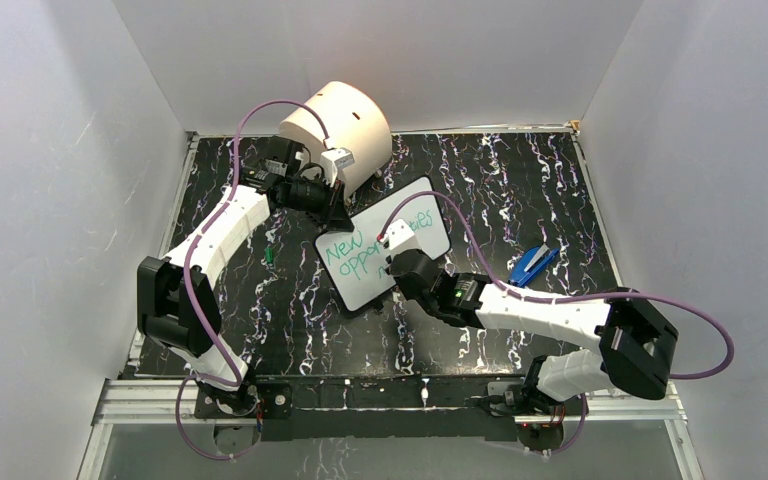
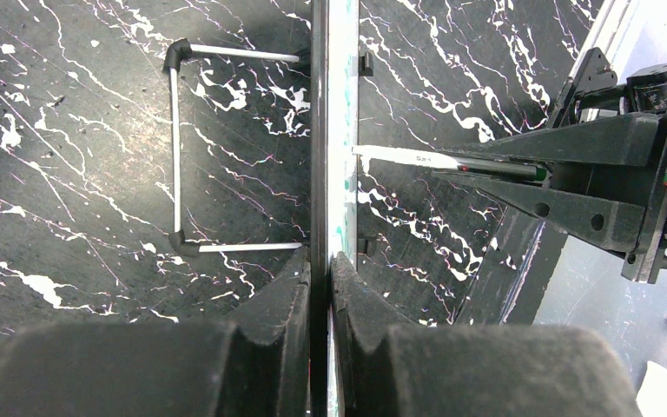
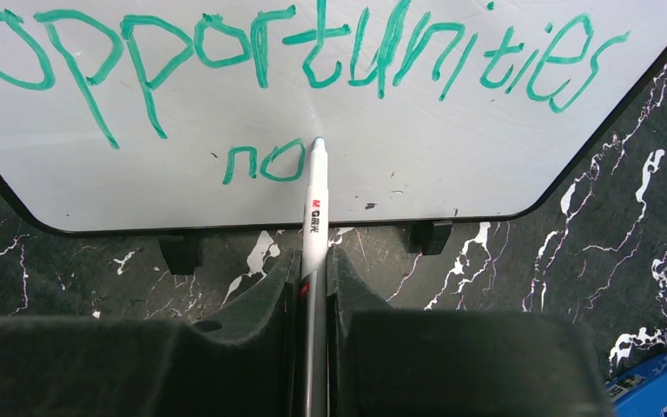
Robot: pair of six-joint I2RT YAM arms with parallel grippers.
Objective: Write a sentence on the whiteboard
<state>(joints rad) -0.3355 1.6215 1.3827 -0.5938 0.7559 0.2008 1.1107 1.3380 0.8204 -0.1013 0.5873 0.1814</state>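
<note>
The whiteboard (image 1: 365, 275) stands tilted on the dark marbled table, its thin black rim showing. My left gripper (image 1: 338, 212) is shut on its upper left edge; in the left wrist view the whiteboard (image 2: 340, 130) runs edge-on between the jaws of the left gripper (image 2: 321, 282). My right gripper (image 3: 313, 269) is shut on a white marker (image 3: 314, 204) whose tip touches the whiteboard (image 3: 452, 156) just right of a green "no". The sentence (image 3: 295, 48) reads "opportunities" above that. From above, the sentence (image 1: 352, 250) begins with "New". The right gripper (image 1: 392, 245) hovers over the board's right half.
A big cream cylinder (image 1: 338, 125) lies at the back, behind the left gripper. A blue object (image 1: 532, 264) rests right of the board. A small green cap (image 1: 269, 256) lies left of it. A wire stand (image 2: 178, 148) props the board from behind. White walls enclose the table.
</note>
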